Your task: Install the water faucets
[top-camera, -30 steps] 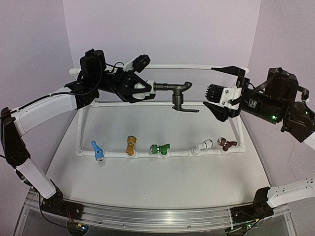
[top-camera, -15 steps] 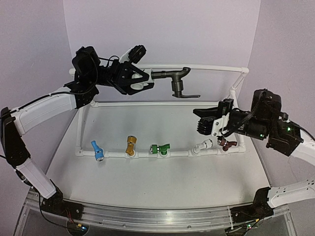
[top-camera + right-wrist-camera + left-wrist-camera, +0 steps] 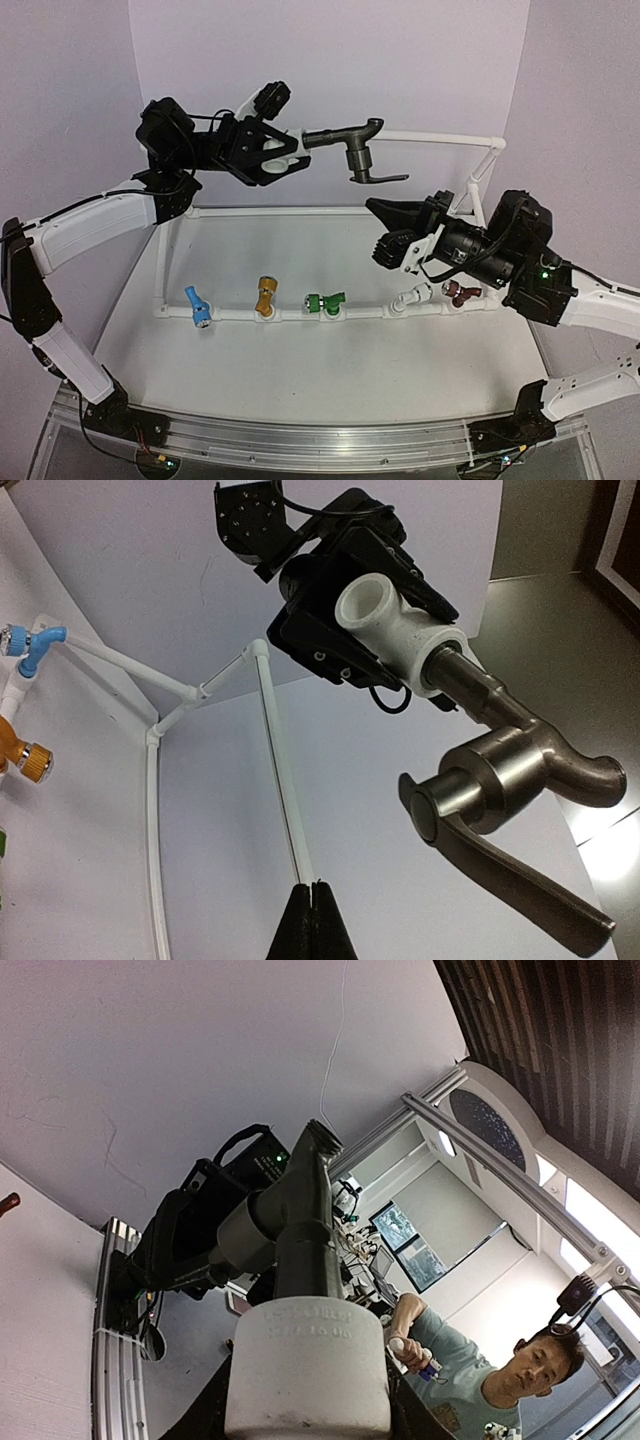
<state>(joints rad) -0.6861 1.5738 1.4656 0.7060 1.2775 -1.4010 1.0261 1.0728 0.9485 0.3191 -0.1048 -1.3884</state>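
A dark grey water faucet [image 3: 357, 143] with a bent lever hangs in the air above the back of the pipe frame. My left gripper [image 3: 285, 155] is shut on its white fitting [image 3: 388, 622], which fills the bottom of the left wrist view [image 3: 308, 1360]. My right gripper [image 3: 376, 206] is shut and empty. It sits below and right of the faucet's lever [image 3: 520, 875], apart from it, tips [image 3: 314, 888] pointing left. Blue [image 3: 197, 305], gold [image 3: 265, 296], green [image 3: 325, 303], white [image 3: 412, 296] and maroon [image 3: 460, 292] faucets sit on the front pipe.
A white pipe frame [image 3: 430, 137] stands on the table, its back rail high and its front rail [image 3: 232, 314] low. Lilac walls close in the back and both sides. An aluminium rail [image 3: 320, 440] runs along the near edge.
My right gripper has shut and swung from the far right down and left, to below the faucet. My left arm has lifted the faucet slightly up and left.
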